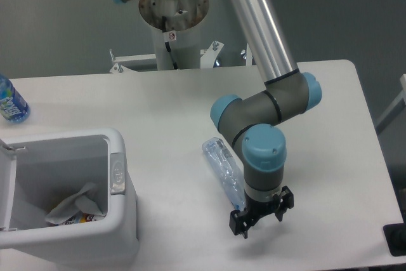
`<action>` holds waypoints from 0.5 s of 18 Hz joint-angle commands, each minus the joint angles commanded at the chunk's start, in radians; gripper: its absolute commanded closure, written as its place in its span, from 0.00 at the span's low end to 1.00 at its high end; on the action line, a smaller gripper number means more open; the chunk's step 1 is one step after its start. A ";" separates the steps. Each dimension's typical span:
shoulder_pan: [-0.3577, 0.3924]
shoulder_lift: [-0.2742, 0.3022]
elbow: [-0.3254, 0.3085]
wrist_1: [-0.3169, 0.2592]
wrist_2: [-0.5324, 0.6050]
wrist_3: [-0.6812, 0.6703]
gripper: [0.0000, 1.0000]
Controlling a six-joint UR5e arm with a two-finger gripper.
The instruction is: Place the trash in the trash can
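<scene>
Far left of our gripper (pixel 261 218) — jaw state unclear — the trash can (pixel 120 220) holds the white packet (pixel 73 206); the crushed bottle (pixel 223 168) lies just beside us.

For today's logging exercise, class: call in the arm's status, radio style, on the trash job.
Gripper low beside crushed bottle, open or shut unclear. Bottle on table, not binned. White packet inside trash can, lid open. Nothing between bottle and can.
</scene>
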 joint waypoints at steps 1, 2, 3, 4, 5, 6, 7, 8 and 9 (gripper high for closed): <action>-0.002 -0.002 -0.002 0.000 0.003 0.002 0.00; -0.002 -0.002 -0.002 -0.002 0.005 0.002 0.01; -0.002 -0.002 -0.003 -0.002 0.008 0.002 0.05; -0.002 -0.002 -0.006 -0.002 0.011 0.002 0.08; -0.003 -0.002 -0.006 -0.002 0.012 0.003 0.10; -0.005 -0.002 -0.008 -0.002 0.012 0.003 0.14; -0.006 -0.002 -0.009 -0.003 0.014 0.005 0.21; -0.006 0.000 -0.009 -0.003 0.014 0.005 0.23; -0.006 0.000 -0.012 -0.002 0.014 0.005 0.24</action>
